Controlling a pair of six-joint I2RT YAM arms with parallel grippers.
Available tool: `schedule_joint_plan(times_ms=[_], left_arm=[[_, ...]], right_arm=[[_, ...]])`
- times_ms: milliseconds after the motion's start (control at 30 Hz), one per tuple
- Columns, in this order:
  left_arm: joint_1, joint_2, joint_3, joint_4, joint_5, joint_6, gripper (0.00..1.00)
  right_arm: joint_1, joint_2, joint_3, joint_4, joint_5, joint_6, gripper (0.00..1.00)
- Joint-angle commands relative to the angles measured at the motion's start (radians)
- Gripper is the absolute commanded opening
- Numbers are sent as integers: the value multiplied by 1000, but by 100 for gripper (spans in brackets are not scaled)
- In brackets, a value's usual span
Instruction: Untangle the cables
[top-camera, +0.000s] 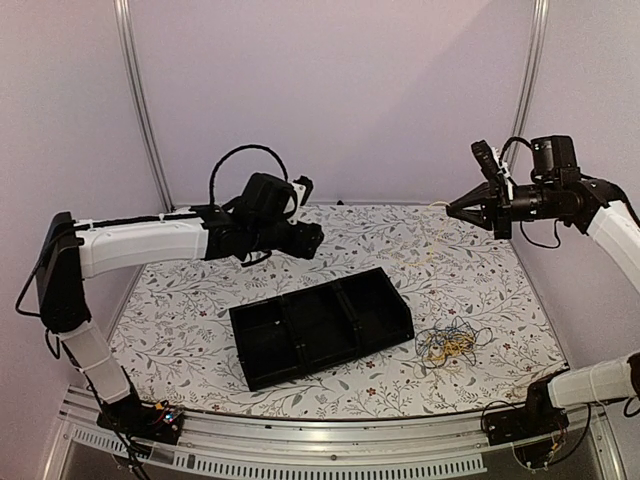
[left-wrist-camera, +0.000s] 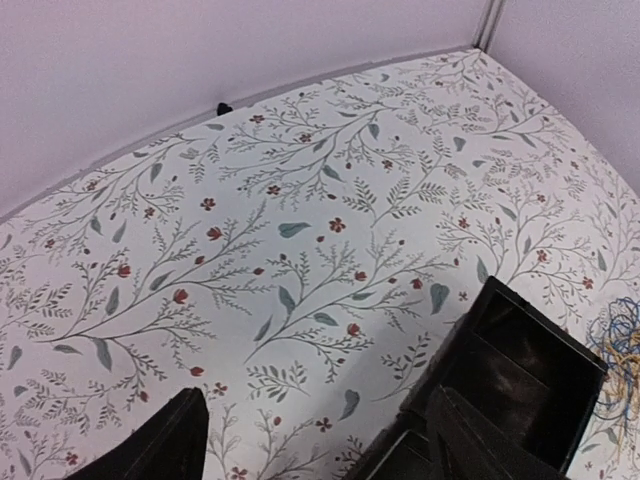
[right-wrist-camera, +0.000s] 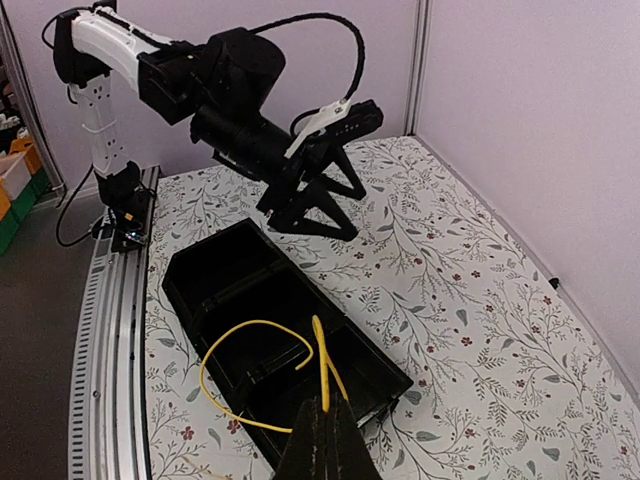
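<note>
One yellow cable (right-wrist-camera: 321, 365) is hanging clamped in the right gripper (right-wrist-camera: 323, 425) above the tray (top-camera: 330, 368), so pulling it slowly away from the tangle (top-camera: 447, 343) beside it is looking safest, the left gripper (left-wrist-camera: 315, 450) hovering fingers apart

Black tray (top-camera: 330, 362) beside cable tangle (top-camera: 447, 345)

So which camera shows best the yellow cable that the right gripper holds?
The right wrist view: the yellow cable loops clearly above the black tray, pinched in the right gripper. The top view gives at most a faint trace; the left wrist view shows only the tangle.
</note>
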Motion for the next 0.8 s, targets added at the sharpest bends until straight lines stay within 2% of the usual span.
schedule_joint_plan(times_ms=[0,67,233,767], left_arm=[[101,-101,8,-53,-37,60,77],[157,-125,-19,-32,-28,49,77],[276,-226,-154,72,101,-25,75],[346,-280,-177,106,205,-55,73]], right_arm=[[83,60,0,25,47,22,0],[102,90,7,21,53,20,0],[173,172,14,12,86,6,0],[212,406,-15,106,154,-27,0]])
